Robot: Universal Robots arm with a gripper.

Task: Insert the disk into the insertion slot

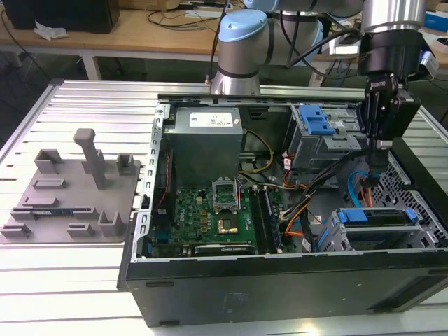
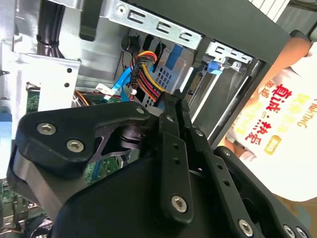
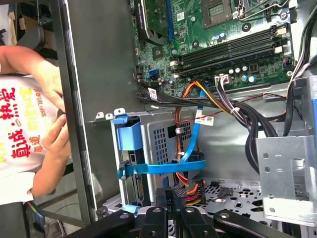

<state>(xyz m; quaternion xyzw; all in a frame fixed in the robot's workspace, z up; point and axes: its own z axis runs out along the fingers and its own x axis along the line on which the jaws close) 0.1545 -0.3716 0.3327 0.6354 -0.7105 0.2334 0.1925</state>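
Gripper [image 1: 378, 166] over the insertion slot [image 1: 374, 241], jaws closed on a cable.
Cables [image 1: 357, 183] beside it could snag it on any drop toward the disk [image 1: 374, 215].

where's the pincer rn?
Exterior view's right: pincer hangs over the open case, between the blue-topped bay and the cage.

The silver-grey tubular robot arm [image 1: 236, 70] carries pale blue rounded joint caps [image 1: 241, 31]. Its matte black metal gripper [image 2: 176, 96] has jointed link fingers [image 2: 171, 148] studded with small silver screws [image 2: 179, 203].
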